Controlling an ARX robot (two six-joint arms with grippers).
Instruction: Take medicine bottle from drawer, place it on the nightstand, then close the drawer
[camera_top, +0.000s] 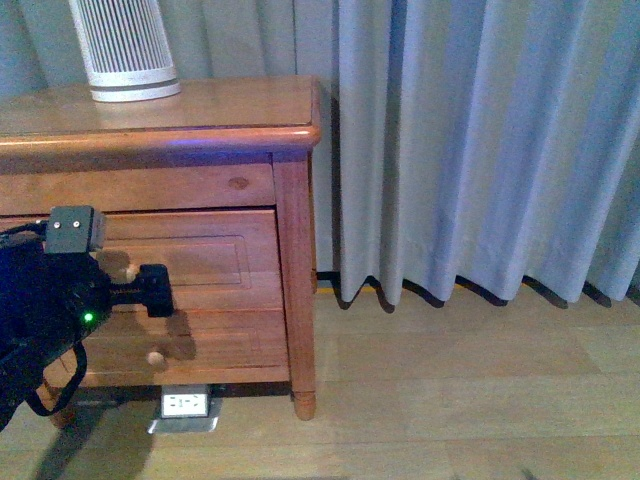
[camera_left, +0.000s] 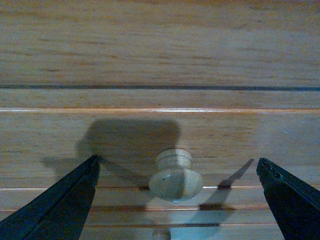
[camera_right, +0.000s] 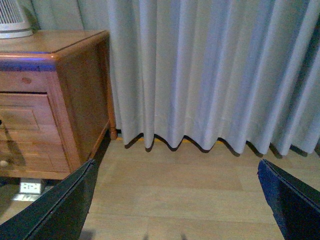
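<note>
Flanking the small round pale wooden knob (camera_left: 175, 176) of the upper honey-wood panelled drawer (camera_top: 200, 250), the dark fingers (camera_left: 65, 202) of the left gripper (camera_left: 177, 160) are spread wide. The knob is centred between them, untouched, and nothing is gripped. The drawer front is seen flush in the honey-coloured wooden nightstand (camera_top: 230, 105). The right gripper (camera_right: 176, 162) is likewise opened wide and empty, with pale wooden floor (camera_right: 190, 185) and grey pleated curtain (camera_right: 210, 75) framed between its fingers.
</note>
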